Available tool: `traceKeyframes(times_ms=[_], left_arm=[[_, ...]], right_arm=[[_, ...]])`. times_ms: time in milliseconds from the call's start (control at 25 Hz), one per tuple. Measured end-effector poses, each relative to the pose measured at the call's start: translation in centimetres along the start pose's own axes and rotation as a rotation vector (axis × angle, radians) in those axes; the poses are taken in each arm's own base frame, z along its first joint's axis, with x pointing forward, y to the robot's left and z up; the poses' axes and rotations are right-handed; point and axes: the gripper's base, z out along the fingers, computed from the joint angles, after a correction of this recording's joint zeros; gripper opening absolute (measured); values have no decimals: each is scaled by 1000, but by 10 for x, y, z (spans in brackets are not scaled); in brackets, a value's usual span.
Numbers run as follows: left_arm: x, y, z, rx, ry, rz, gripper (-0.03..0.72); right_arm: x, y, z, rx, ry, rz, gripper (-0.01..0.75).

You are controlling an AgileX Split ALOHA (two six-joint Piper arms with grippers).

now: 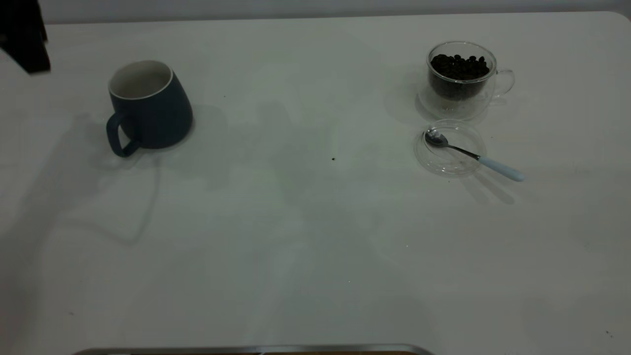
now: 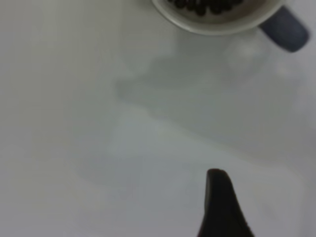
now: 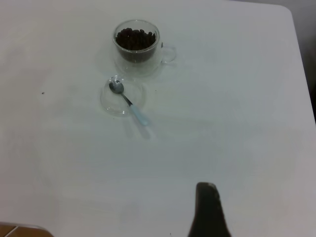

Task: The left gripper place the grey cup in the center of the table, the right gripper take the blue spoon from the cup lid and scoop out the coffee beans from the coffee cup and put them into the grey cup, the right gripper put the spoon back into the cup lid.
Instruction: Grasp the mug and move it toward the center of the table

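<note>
**Cup rim and one dark fingertip over a pale tabletop**

A cup (image 2: 222, 19) sits cut off at the frame edge, its pale rim ringing dark beans (image 2: 200, 6), with a blue-grey handle (image 2: 285, 28) jutting out. One dark finger (image 2: 220, 205) of the left gripper hangs over the bare tabletop (image 2: 74, 123), well apart from the cup.

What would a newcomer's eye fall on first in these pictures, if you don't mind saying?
Probably the dark grey cup, standing upright on the left of the white table, handle toward the near edge. Next, on the right, the glass coffee cup full of coffee beans, and just in front of it the blue spoon with its bowl resting in the clear cup lid.
</note>
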Motion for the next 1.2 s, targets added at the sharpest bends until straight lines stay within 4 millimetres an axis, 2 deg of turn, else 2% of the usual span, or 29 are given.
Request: traceKeyframes(times_ms=[240,600,840,1200], left_arm=[[-8,5,41,-40,4,59,538],[-26,2,72,-83,-18,163,538],[-46,-5,78,-113,-40,236,534],[-106,-41,71,-133,-88,341,498]], right_arm=[[0,0,0,0,0,0,575],[0,0,0,0,0,0,575],[0,0,0,0,0,0,575],[0,0,0,0,0,0,575]])
